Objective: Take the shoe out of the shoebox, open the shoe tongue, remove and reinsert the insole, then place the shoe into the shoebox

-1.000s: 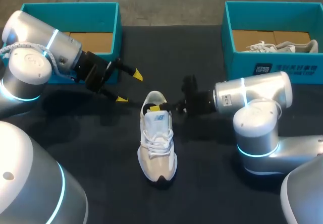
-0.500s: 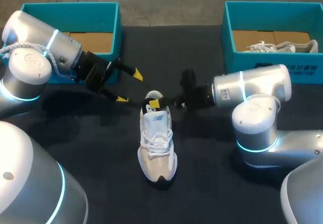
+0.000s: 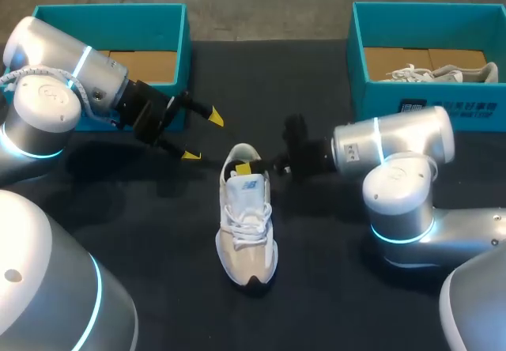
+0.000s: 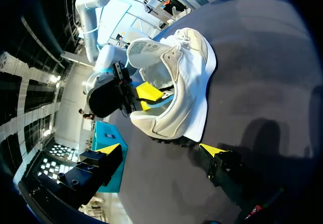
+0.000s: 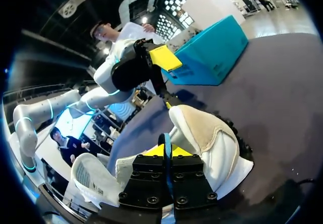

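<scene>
A white sneaker (image 3: 247, 217) stands upright mid-table, toe toward the front edge, heel toward the back. My right gripper (image 3: 247, 165) reaches into its heel opening from the right. In the right wrist view the right gripper (image 5: 167, 151) is shut on a thin blue edge of the insole (image 5: 166, 142), just inside the sneaker's (image 5: 212, 138) padded collar. My left gripper (image 3: 202, 135) hangs open above the table, left of the heel and apart from it. The left wrist view has the sneaker (image 4: 176, 82) ahead of the left gripper (image 4: 160, 149), with the right gripper (image 4: 149, 95) inside its opening.
A teal shoebox (image 3: 111, 15) with a bare cardboard floor sits at the back left, behind my left arm. Another teal shoebox (image 3: 427, 106) at the back right holds a second pale sneaker (image 3: 443, 73). Dark table cloth lies around the sneaker.
My right gripper's fingers have closed inside the sneaker's heel opening, and its wrist shifted slightly left and back. The left arm and the sneaker stayed put.
</scene>
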Available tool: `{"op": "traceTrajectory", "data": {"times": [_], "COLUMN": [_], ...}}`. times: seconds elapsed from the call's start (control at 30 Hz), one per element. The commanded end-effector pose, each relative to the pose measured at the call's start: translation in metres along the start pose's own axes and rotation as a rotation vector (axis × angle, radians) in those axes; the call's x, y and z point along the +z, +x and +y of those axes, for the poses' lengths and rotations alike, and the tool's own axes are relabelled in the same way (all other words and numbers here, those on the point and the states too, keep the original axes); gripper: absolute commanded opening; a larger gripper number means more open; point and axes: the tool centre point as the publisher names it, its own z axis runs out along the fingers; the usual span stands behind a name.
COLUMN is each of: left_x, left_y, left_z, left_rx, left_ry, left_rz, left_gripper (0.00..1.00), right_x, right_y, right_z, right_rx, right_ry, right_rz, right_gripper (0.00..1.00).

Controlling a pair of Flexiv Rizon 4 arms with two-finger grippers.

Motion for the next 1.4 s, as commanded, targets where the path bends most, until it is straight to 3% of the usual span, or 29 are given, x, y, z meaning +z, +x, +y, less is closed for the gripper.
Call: {"op": "traceTrajectory", "data": {"times": [0.03, 0.17, 0.23, 0.27, 0.33, 0.37, 0.4, 0.57, 0.83, 1.4], "left_x": [0.0, 0.0, 0.0, 0.0, 0.0, 0.0, 0.0, 0.0, 0.0, 0.0], "left_y": [0.0, 0.0, 0.0, 0.0, 0.0, 0.0, 0.0, 0.0, 0.0, 0.0], "left_z": [-0.001, -0.001, -0.001, -0.001, -0.001, -0.001, -0.001, -0.001, -0.001, -0.001], "left_rx": [0.001, 0.001, 0.001, 0.001, 0.001, 0.001, 0.001, 0.001, 0.001, 0.001], "left_ry": [-0.002, -0.002, -0.002, -0.002, -0.002, -0.002, -0.002, -0.002, -0.002, -0.002], "left_rz": [-0.001, -0.001, -0.001, -0.001, -0.001, -0.001, -0.001, -0.001, -0.001, -0.001], "left_gripper": [1.0, 1.0, 1.0, 1.0, 1.0, 1.0, 1.0, 1.0, 1.0, 1.0], "right_x": [-0.002, -0.003, -0.003, -0.004, -0.004, -0.005, -0.006, -0.007, -0.009, -0.037], "right_y": [0.005, 0.007, 0.008, 0.01, 0.012, 0.014, 0.016, 0.022, 0.027, 0.042], "right_z": [-0.012, -0.011, -0.009, -0.006, -0.003, 0.001, 0.003, 0.012, 0.021, 0.047], "right_rx": [0.005, 0.003, -0.002, -0.02, -0.027, -0.043, -0.051, -0.083, -0.12, -0.174], "right_ry": [-0.018, -0.026, -0.028, -0.033, -0.034, -0.038, -0.039, -0.044, -0.058, -0.073], "right_rz": [-0.015, -0.022, -0.025, -0.034, -0.039, -0.045, -0.045, -0.061, -0.102, -0.219], "right_gripper": [0.0, 0.0, 0.13, 0.38, 0.46, 0.73, 0.85, 1.0, 1.0, 1.0]}}
